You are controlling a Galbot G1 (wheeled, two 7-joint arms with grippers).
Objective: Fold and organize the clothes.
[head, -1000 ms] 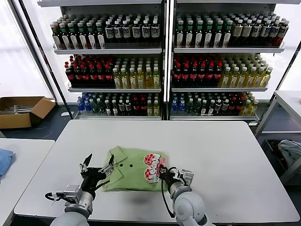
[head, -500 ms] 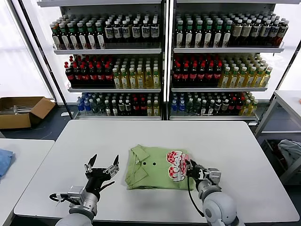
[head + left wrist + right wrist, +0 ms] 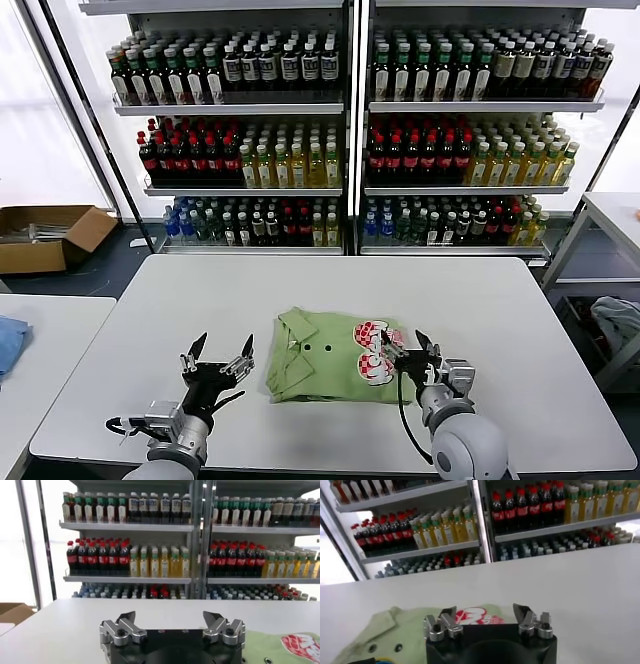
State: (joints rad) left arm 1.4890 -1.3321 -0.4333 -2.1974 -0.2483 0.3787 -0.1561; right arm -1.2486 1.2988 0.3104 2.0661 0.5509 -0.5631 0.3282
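Fingers [image 3: 418, 342] of the right gripper [image 3: 404, 352] are seen spread apart with nothing between them, low and right of centre in the head view, just at the right edge of the folded polo shirt [image 3: 325, 358]; in the right wrist view the jaws are likewise shown parted and empty, with the shirt lying just beyond them. The left gripper [image 3: 219, 356] is held wide open at the lower left of the head view, empty, a little apart from the shirt's collar side. The shirt is laid on the white table [image 3: 200, 300] slightly below the middle of the frame, folded into a compact rectangle, with its collar and two small buttons [image 3: 319, 348] towards the left and its red-and-white checkered print [image 3: 371, 350] at the right edge, right beside the right gripper. Only this one green garment can be made out on the table. The fold is judged to be finished or nearly so. From here, the main risk is judged to be a snag: since the right fingertips are so close to the cloth by the print, the top layer could be caught and dragged open if the arm were drawn away low. A sideways sweep by either arm could also push the bundle askew or crumple its edge. Whether the cloth is being touched by a fingertip cannot be told.
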